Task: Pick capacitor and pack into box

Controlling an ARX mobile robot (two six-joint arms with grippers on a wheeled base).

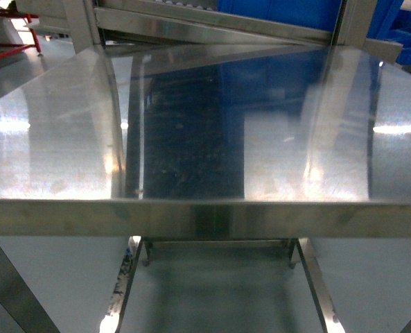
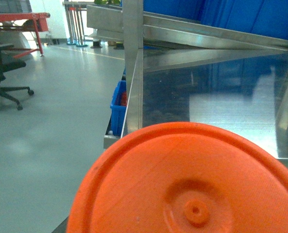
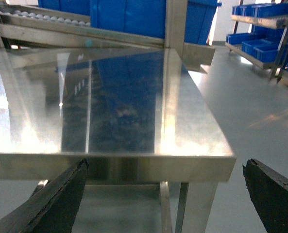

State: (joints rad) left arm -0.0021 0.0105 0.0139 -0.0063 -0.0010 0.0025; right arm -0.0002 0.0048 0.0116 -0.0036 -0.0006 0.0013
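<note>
Orange disc (image 2: 192,184) fills lower part of left wrist view, right up against lens; round, raised hub w/ small centre hole. What it belongs to can't be told. Left gripper not seen in that view, so how far jaws are open can't be told, but most likely holding the disc.

Right wrist view: two dark fingers (image 3: 51,204) seen at bottom corners, one left, one right, spread wide apart w/ nothing between – right gripper (image 3: 165,201) jaws open, empty, held just off front edge of steel table (image 3: 192,126).

Table top is shiny bare steel w/ strong reflections of blue and of ceiling lights; front lip and legs seen in head view (image 1: 205,218). Neither arm is seen in head view.

Blue bins (image 3: 129,17) are stacked on sloped roller rack (image 3: 42,19) behind table; more blue bins (image 3: 260,41) on shelving at far right. One blue bin (image 2: 118,107) is seen low down beside table leg in left wrist view. Black office chair (image 2: 3,77) and red-framed bench (image 2: 22,19) stand on grey floor (image 2: 46,145) far left.

Box and capacitor: not seen in any of the three views, location can't be told.
</note>
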